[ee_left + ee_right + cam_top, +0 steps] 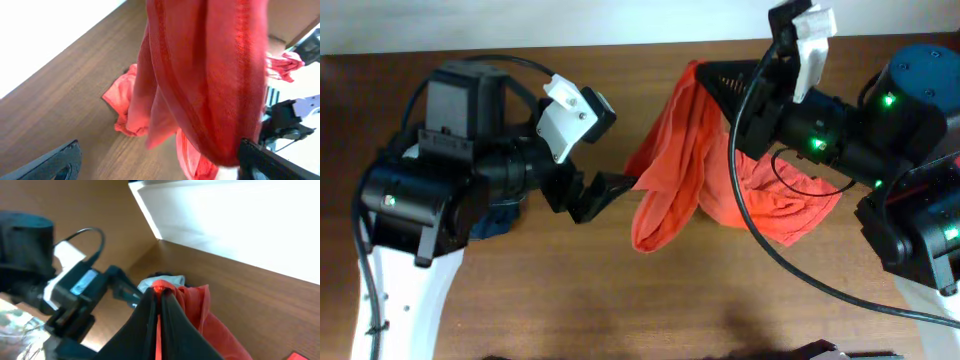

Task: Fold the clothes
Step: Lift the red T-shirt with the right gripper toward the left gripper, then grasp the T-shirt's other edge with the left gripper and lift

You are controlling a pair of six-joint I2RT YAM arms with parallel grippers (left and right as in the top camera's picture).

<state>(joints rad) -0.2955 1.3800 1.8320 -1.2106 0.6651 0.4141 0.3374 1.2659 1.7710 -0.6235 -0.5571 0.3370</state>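
A brown wood-grain counter (620, 300) fills the scene, its far edge meeting a white wall (520, 25). Part of a red-orange cotton T-shirt (790, 215) lies crumpled directly on the counter, right of centre and towards the far edge, while the rest of it is raised off the wood. In the left wrist view that crumpled part (122, 107) rests flat on the boards. A dark blue crumpled cloth (495, 222) lies on the left side, well apart from the T-shirt.

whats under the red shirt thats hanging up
Brown table and more red cloth lying on it show beneath the shirt; whatever that heap covers is hidden.
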